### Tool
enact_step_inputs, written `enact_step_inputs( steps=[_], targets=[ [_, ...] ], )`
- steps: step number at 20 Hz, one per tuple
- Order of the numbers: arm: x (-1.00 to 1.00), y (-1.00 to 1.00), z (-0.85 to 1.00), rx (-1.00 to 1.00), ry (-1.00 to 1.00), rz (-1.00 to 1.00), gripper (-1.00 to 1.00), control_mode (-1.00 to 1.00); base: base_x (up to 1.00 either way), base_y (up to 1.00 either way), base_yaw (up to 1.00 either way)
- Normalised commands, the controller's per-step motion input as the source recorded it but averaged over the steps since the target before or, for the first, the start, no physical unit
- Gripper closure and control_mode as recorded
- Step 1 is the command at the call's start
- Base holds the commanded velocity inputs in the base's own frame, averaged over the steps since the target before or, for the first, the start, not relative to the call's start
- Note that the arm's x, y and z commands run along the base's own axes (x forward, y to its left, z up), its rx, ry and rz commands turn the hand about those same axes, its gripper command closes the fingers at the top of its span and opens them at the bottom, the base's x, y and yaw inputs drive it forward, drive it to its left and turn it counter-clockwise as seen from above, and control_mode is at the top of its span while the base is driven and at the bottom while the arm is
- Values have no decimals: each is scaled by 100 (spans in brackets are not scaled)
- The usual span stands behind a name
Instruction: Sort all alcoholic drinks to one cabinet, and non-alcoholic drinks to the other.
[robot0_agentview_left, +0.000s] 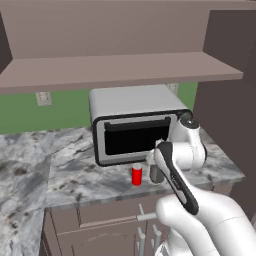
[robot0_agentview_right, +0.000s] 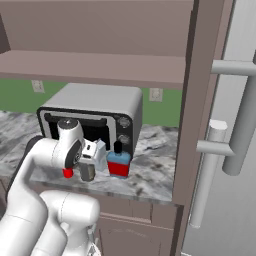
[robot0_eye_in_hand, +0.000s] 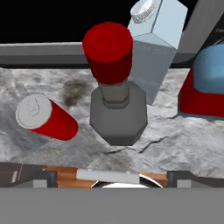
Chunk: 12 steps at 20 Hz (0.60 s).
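The slim grey bottle with a red cap (robot0_eye_in_hand: 114, 100) stands upright on the marble counter (robot0_eye_in_hand: 183, 148), straight under my hand. My gripper (robot0_eye_in_hand: 113, 178) hangs above it, open, with its dark fingertips (robot0_eye_in_hand: 26, 178) far apart and nothing between them. The small red can (robot0_eye_in_hand: 46, 119) stands just left of the bottle. A pale-blue container with a silver cap (robot0_eye_in_hand: 155, 48) is behind it. The squat red-filled bottle with a blue top (robot0_eye_in_hand: 205, 83) is to the right. From the base I see the red can (robot0_agentview_left: 136, 175), the grey bottle (robot0_agentview_right: 87, 171) and the blue-topped bottle (robot0_agentview_right: 119, 162).
A silver microwave (robot0_agentview_left: 132, 125) sits right behind the drinks. An open shelf (robot0_agentview_left: 115, 70) runs overhead. A tall brown panel (robot0_agentview_right: 192, 110) and grey door handles (robot0_agentview_right: 215, 145) stand to the right. Drawers with handles (robot0_agentview_left: 145, 216) lie below the counter edge.
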Motion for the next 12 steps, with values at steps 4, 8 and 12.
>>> enact_step_inputs(
  steps=[4, 8, 12],
  targets=[
    [17, 0, -23, 0, 0, 0, -100, -100, 0, 0, 0],
    [20, 0, -19, 0, 0, 0, -100, -100, 0, 0, 0],
    [21, 0, -10, 0, 0, 0, -100, -100, 0, 0, 0]
  ],
)
